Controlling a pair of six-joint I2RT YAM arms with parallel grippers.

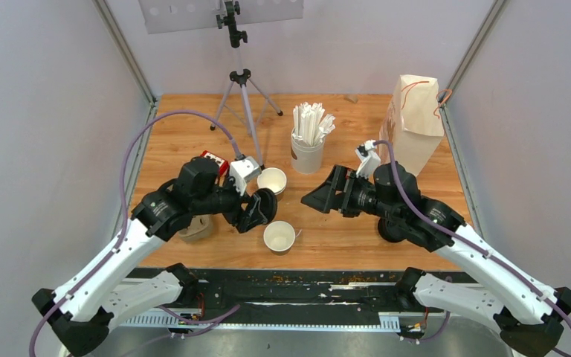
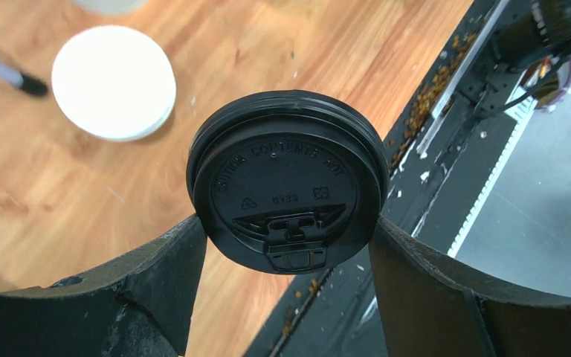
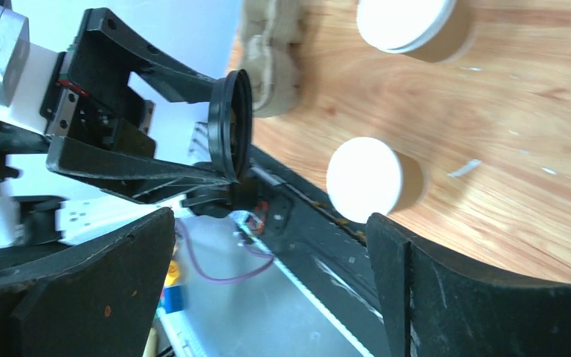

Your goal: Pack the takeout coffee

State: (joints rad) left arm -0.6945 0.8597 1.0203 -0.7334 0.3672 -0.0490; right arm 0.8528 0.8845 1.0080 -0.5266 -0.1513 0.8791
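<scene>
Now: left claw [image 2: 288, 232] grips black lid [image 2: 286, 175] by its rim; right claw [image 3: 268, 219] wide, empty. Open cup [image 1: 279, 236] near table's [image 1: 342, 230] near edge, second cup [image 1: 272, 180] behind.

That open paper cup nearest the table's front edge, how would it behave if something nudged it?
The paper cup looks empty, so it's probably light and would slide or tip on the smooth wooden table. With no lid on, its rim would likely squash under a firm squeeze. Tipped over, it'd probably roll.
</scene>
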